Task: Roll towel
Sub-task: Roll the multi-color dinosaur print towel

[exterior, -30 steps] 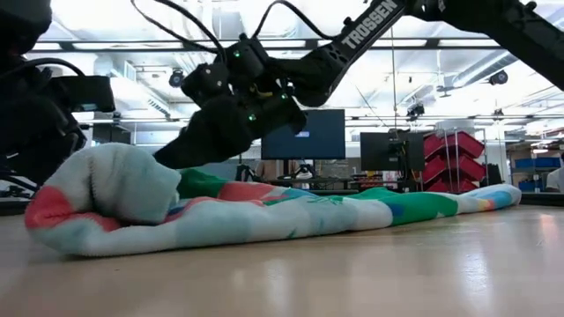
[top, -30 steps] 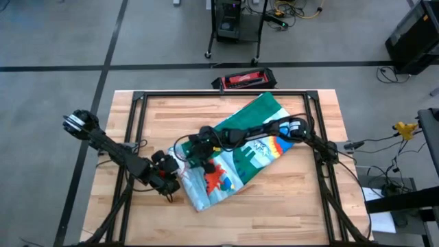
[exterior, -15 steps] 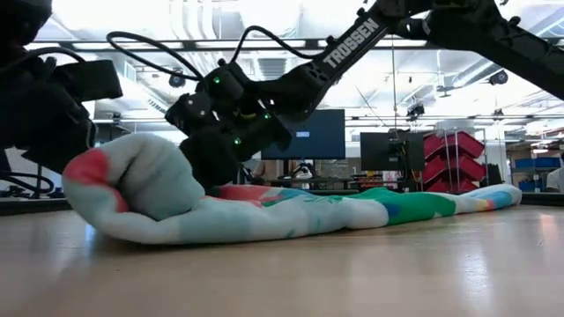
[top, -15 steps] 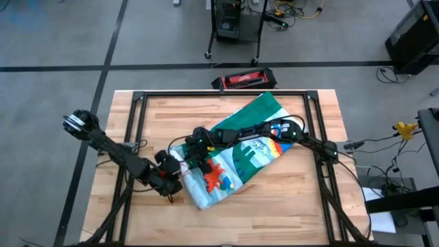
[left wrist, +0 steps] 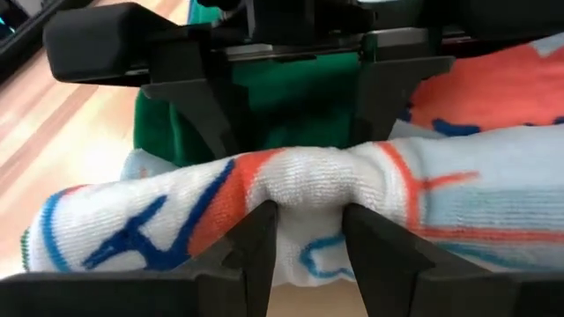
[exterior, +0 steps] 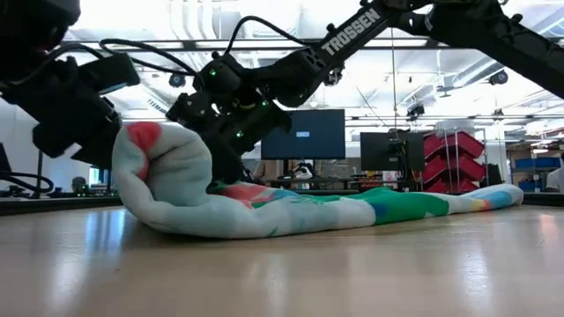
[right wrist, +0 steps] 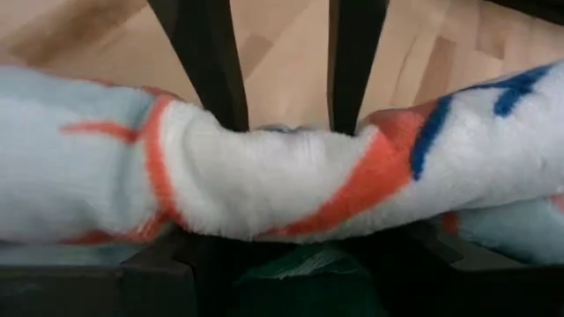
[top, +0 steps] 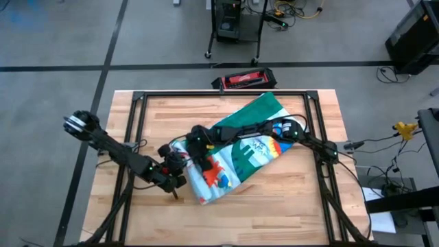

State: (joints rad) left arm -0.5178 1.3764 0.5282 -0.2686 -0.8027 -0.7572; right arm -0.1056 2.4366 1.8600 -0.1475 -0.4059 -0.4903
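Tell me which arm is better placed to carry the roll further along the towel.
Neither alone. The left gripper and the right gripper both pinch the same rolled end of the towel, facing each other. The right arm lies over the unrolled length, so it probably leads and the left follows.

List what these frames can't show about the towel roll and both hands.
- High view: left hand and right hand sit bunched at the towel end; fingers too small to separate.
- Low view: the raised fold hides how many turns are rolled.
- Wrist views: towel fills the frame, edges cut off.
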